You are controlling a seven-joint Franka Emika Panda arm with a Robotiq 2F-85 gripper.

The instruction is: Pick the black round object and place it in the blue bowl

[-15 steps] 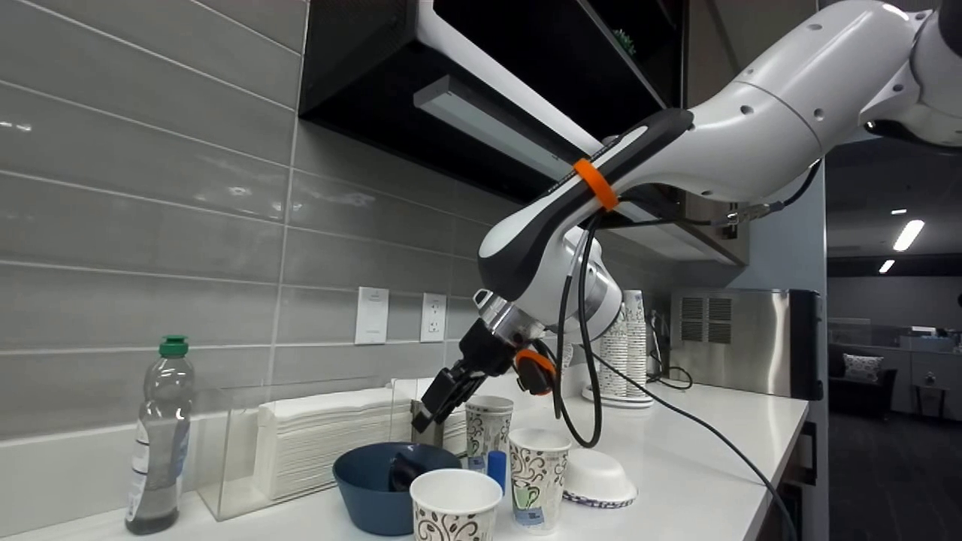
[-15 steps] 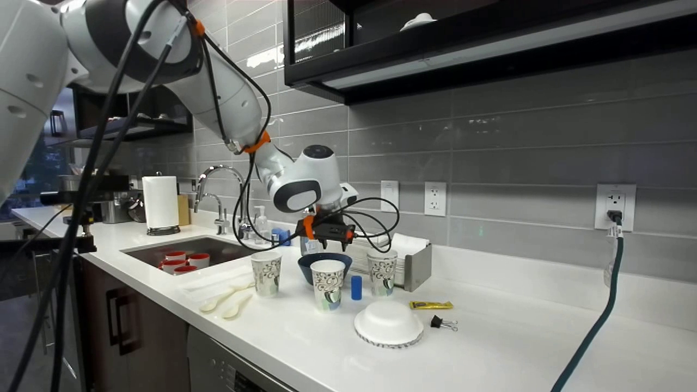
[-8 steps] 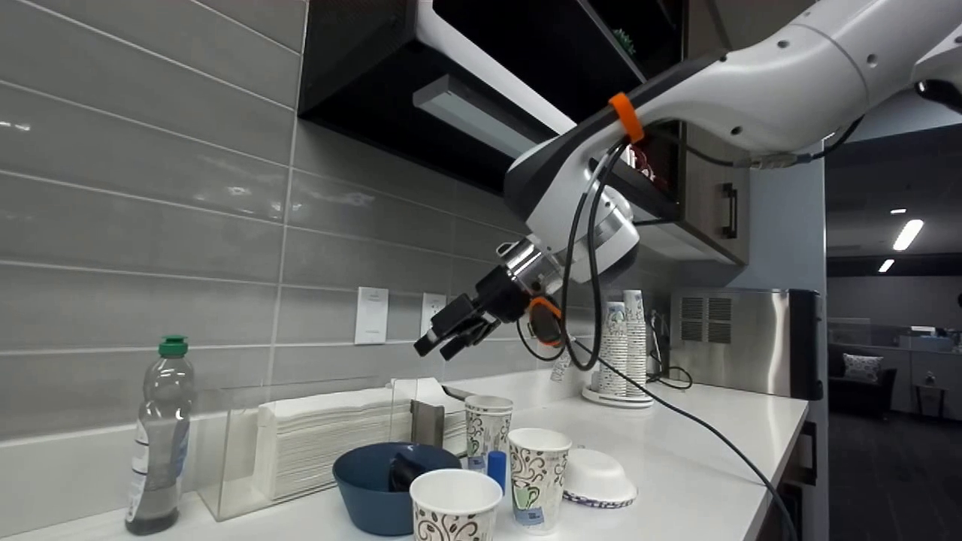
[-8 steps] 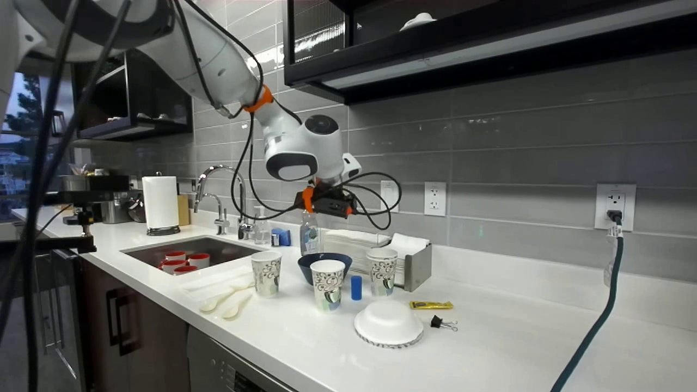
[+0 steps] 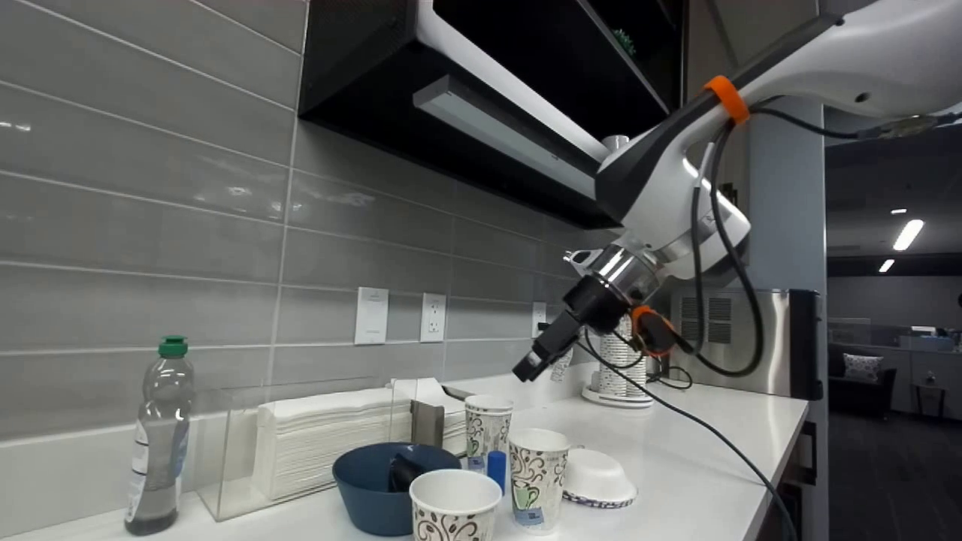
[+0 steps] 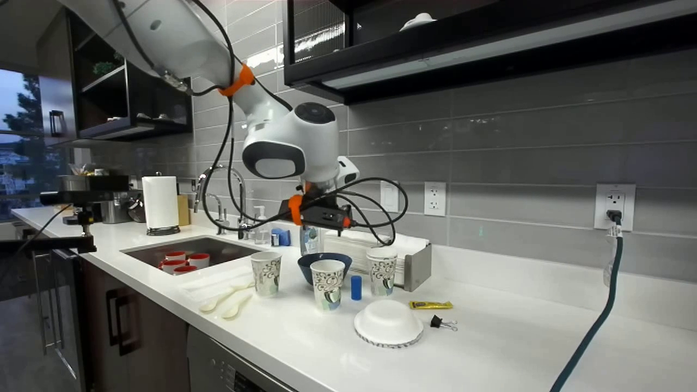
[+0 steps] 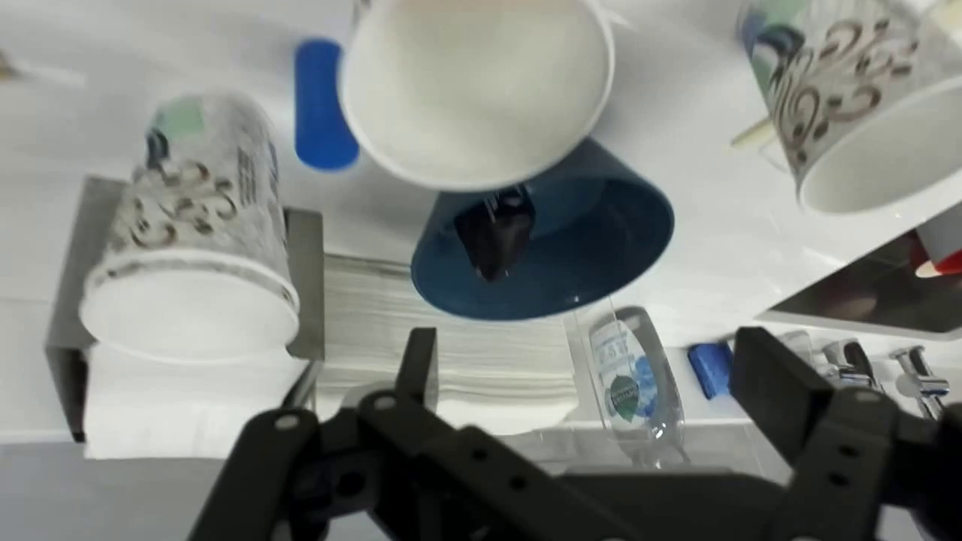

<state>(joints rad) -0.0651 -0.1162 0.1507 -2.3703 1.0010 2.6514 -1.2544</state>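
The blue bowl (image 5: 368,500) stands on the white counter behind a paper cup. The black round object (image 5: 404,472), a dark lump with a tapered end, lies inside the bowl against its wall. In the wrist view the black object (image 7: 496,233) shows in the bowl (image 7: 609,248), partly hidden by a cup rim. In an exterior view the bowl (image 6: 306,268) is partly behind a cup and its inside is hidden. My gripper (image 5: 526,368) hangs in the air above and away from the bowl. In the wrist view its fingers (image 7: 586,357) are wide apart with nothing between them.
Patterned paper cups (image 6: 328,288) stand around the bowl, near a blue cylinder (image 6: 356,287). A napkin holder (image 6: 418,268) and a soap bottle (image 5: 159,443) are behind. A white ribbed dish (image 6: 389,324), yellow packet (image 6: 430,305), binder clip (image 6: 442,323) and sink (image 6: 212,253) also show.
My gripper has risen from just above the bowl, then moved away to the right in an exterior view. The black object and the bowl have not moved.
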